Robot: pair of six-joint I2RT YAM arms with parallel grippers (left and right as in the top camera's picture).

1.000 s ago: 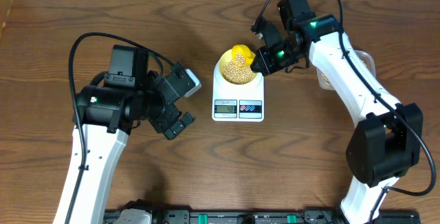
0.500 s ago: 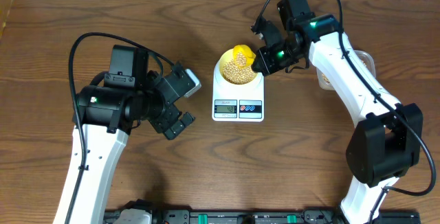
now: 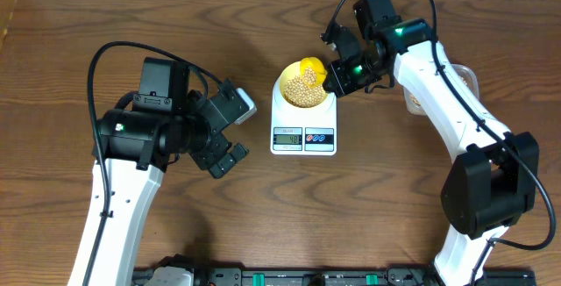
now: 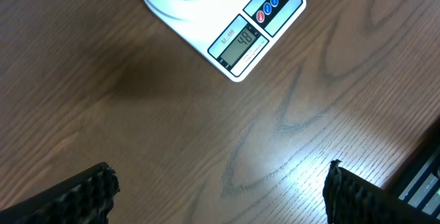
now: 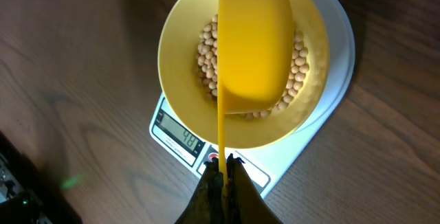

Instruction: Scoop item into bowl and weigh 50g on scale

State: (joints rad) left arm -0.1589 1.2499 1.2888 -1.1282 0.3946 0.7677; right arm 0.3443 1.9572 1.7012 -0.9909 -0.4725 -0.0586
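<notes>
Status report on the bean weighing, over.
Left gripper open, empty. Right gripper shut on scoop over bowl. Beans in bowl on scale, display 48. Path clear.

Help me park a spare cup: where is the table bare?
Bare wooden table lies in front of the white digital scale and along the far-left edge. Crowded: the pale yellow bowl of beans, with the right gripper holding the bright yellow scoop above.

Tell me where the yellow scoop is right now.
In the right wrist view, the scoop hangs over the bowl of beans on the scale, handle pinched in the right claw.
</notes>
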